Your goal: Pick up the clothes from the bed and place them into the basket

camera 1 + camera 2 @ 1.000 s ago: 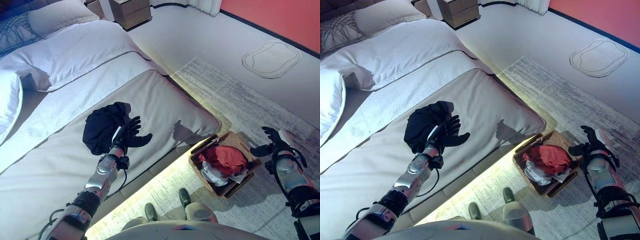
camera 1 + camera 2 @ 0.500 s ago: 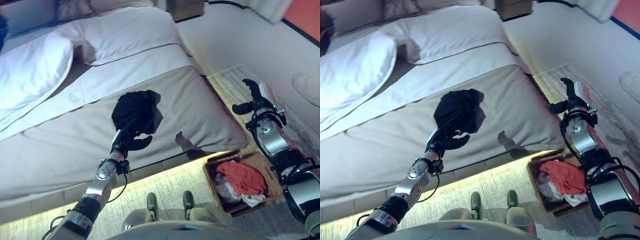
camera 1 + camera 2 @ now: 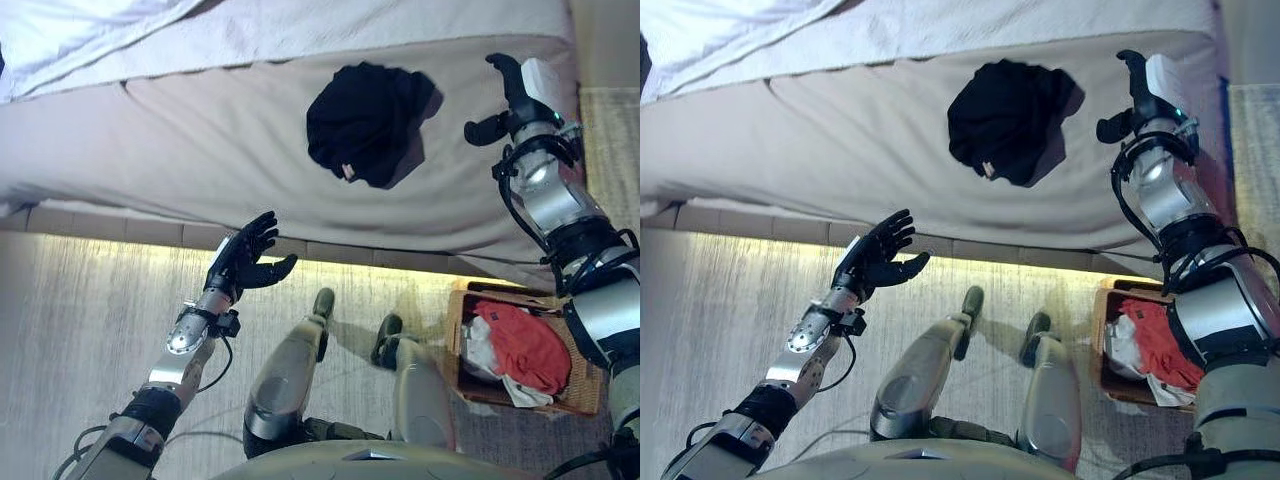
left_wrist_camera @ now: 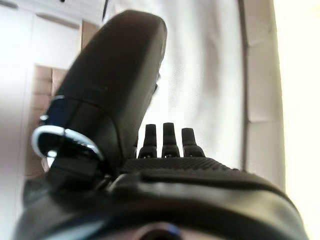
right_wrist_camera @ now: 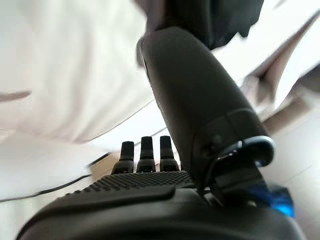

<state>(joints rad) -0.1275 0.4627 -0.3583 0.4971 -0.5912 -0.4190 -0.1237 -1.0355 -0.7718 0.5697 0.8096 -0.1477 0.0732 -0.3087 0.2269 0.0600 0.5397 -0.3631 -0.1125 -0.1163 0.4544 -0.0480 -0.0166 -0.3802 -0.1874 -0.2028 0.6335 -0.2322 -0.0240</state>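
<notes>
A black garment point(image 3: 365, 120) lies crumpled on the beige bed cover point(image 3: 200, 130), a little in from the bed's near edge. A brown wicker basket point(image 3: 470, 375) stands on the rug at the lower right and holds a red cloth point(image 3: 525, 345) and white clothes. My left hand point(image 3: 243, 262) is open and empty, raised over the rug just off the bed's edge, well short of the garment. My right hand point(image 3: 510, 90) is open and empty, raised over the bed to the right of the garment. The garment's edge shows past my right hand in the right wrist view point(image 5: 225, 15).
A patterned grey rug point(image 3: 90, 330) covers the floor along the bed's near side. A lit strip glows under the bed's edge point(image 3: 150, 240). A white quilt point(image 3: 90, 30) lies at the bed's far left.
The camera has swung round, so the bed now runs across the top. My left hand has come off the bed, away from the garment. My right hand has moved over beside the garment.
</notes>
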